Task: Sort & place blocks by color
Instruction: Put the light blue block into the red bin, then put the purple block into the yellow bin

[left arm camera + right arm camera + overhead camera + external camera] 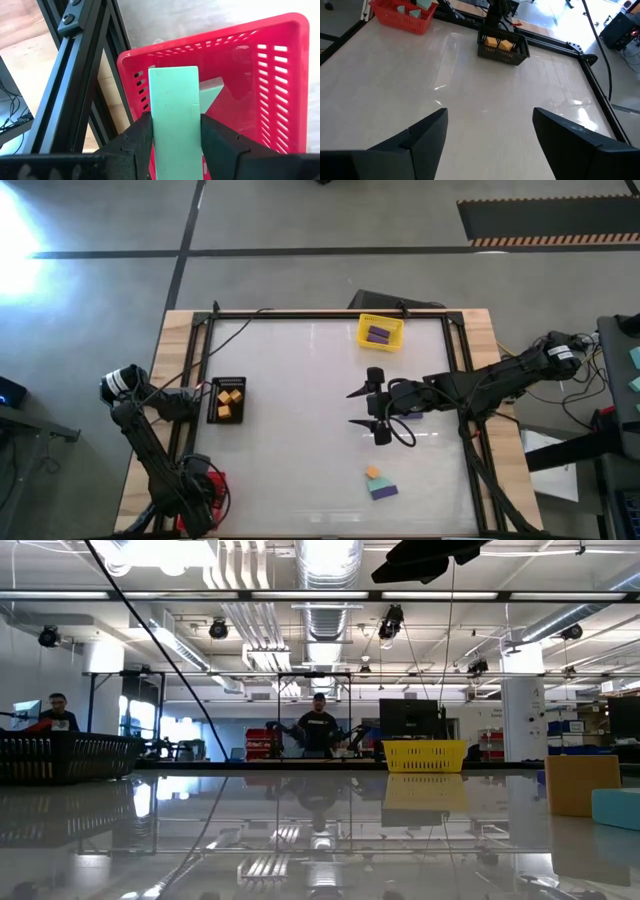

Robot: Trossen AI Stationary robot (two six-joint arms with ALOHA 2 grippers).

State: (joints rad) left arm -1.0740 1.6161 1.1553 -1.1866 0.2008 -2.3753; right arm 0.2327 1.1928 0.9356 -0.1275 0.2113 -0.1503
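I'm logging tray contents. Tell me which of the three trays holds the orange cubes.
The black tray, near the table's left edge. The yellow tray holds two purple bars; the red tray holds mint ones.

Yellow tray (364,340) far edge; black tray (212,398) left side; red tray (280,60) near-left corner.

The overhead camera looks straight down on the whole white table (300,430). The low one faces level across it, apparently toward a yellow mesh basket (425,755). The left wrist view hangs close over the red slatted plastic tray (265,75); the right wrist view shares that tray.
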